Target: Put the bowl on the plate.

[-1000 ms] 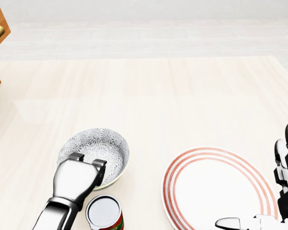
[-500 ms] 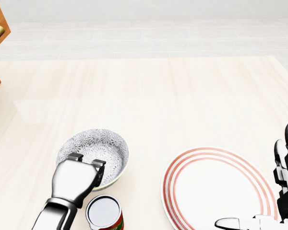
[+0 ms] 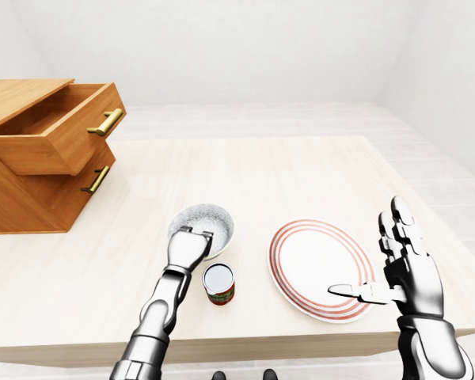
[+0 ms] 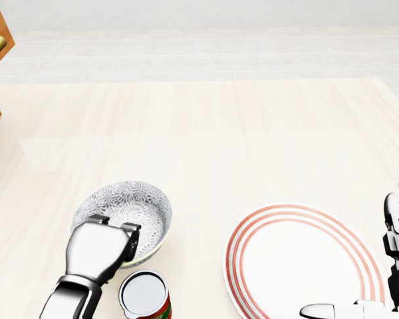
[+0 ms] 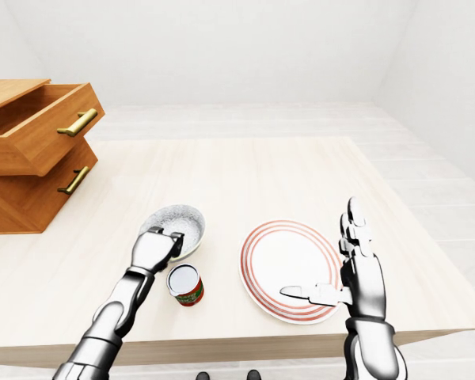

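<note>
While left hand (image 4: 96, 249) grips bowl (image 4: 130, 203), can (image 4: 144, 296) label red, unreadable

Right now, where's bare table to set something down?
Free: the table stretch above bowl and plate in the head view, right of the drawer unit; the strip between bowl and plate. Crowded: bottom left, where left hand, bowl and can bunch; right hand hovers at the plate's right rim.
</note>
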Tool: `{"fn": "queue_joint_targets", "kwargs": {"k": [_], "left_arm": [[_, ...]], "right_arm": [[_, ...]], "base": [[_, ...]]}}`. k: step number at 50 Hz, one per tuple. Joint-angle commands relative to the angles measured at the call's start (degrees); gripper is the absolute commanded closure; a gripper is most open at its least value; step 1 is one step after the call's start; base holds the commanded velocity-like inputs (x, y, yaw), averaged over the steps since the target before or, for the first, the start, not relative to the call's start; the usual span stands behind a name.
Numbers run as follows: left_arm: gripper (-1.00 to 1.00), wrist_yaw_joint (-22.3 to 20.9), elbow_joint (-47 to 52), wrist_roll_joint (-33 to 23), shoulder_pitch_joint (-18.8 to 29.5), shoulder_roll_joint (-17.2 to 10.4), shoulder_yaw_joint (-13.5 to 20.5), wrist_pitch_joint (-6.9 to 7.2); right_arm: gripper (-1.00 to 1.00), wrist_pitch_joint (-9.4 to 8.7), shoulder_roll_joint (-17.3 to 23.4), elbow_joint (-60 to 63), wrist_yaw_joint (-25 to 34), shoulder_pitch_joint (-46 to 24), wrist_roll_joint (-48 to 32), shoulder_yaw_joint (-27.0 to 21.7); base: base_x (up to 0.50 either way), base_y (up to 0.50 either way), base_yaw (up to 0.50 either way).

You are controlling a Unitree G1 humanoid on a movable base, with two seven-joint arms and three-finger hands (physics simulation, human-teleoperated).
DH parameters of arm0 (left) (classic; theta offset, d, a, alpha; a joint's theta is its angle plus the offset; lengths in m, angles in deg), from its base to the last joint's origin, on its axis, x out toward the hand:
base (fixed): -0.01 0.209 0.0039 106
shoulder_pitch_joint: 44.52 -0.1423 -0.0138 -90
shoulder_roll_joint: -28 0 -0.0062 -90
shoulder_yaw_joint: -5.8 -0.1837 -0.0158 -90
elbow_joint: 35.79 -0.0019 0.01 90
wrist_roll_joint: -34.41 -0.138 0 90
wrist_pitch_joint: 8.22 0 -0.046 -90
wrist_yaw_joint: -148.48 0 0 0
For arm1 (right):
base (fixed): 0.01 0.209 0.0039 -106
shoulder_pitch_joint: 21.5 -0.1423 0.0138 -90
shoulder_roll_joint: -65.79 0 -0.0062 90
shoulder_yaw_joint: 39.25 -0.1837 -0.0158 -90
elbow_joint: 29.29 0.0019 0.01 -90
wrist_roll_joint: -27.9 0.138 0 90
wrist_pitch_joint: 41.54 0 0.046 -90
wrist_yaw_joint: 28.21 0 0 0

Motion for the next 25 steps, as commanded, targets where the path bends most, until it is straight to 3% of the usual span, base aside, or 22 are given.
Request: {"fn": "queue_joint_targets", "kwargs": {"k": [1,6,25], "left_arm": [[1.0,-2.0,1.9,1.3,-2.0,-1.0,2.2,0.0],[1.0,-5.3,5.0,2.7,-2.0,-1.2,3.1,0.0],[1.0,-9.8,11.5,6.3,0.7,-0.6,5.2,0.0]], "right_arm": [[-1.0,0.1,-0.5,0.4,0.4,0.3,-0.3,-0.3],[-1.0,-0.13,-0.6,0.8,0.4,0.2,-0.4,-0.1],[-1.0,0.32,-0.4,0.2,0.4,0.4,0.5,-0.3]], "base": [[0.0,0.0,0.0],[0.0,0.0,0.0],[0.0,0.0,0.0]]}}
